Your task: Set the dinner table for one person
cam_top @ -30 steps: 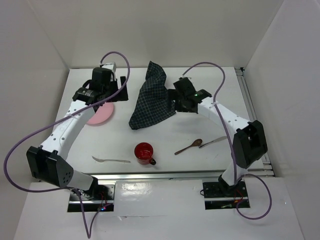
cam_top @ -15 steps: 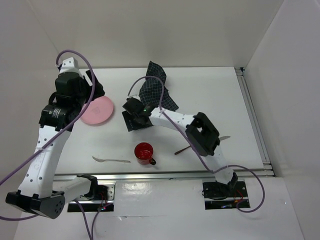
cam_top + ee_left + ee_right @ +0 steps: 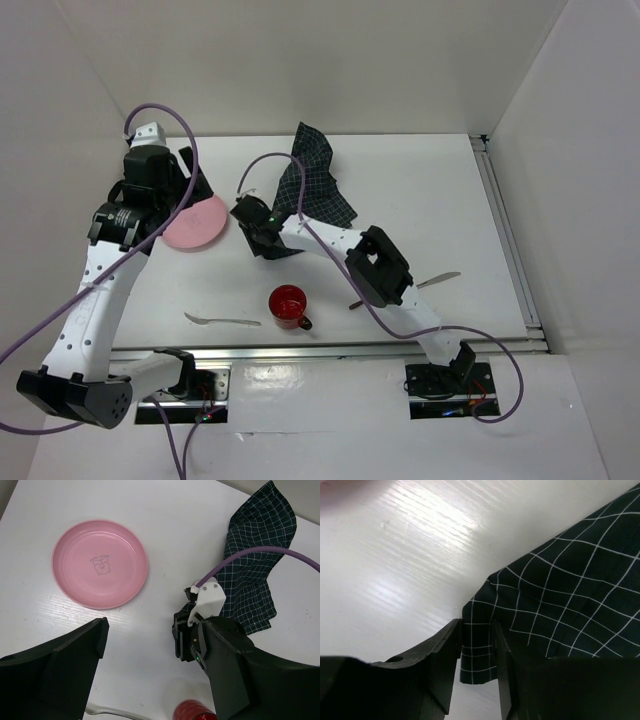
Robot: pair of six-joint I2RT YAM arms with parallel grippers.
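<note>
The dinner table point(image 3: 430, 190) is a plain white top. A dark navy checked cloth point(image 3: 312, 185) lies crumpled at its back middle. My right gripper point(image 3: 260, 238) is at the cloth's near-left corner. In the right wrist view, that gripper point(image 3: 477, 645) has its fingers on both sides of a corner of the cloth point(image 3: 560, 590). My left gripper point(image 3: 152, 630) hangs open above the table, with the pink plate point(image 3: 100, 564) ahead of it on the left. In the top view, this left gripper point(image 3: 185, 192) is over the plate's point(image 3: 197, 224) back edge.
A red cup point(image 3: 288, 303) stands near the front middle, with a fork point(image 3: 222, 320) to its left. A knife point(image 3: 438, 279) lies right of the right arm's elbow, and that arm hides most of the spoon. White walls enclose the back and both sides.
The right arm swung left from the cloth's right side to its near-left corner and its jaws partly closed there. The cloth's shape did not change. The left arm shifted left.
</note>
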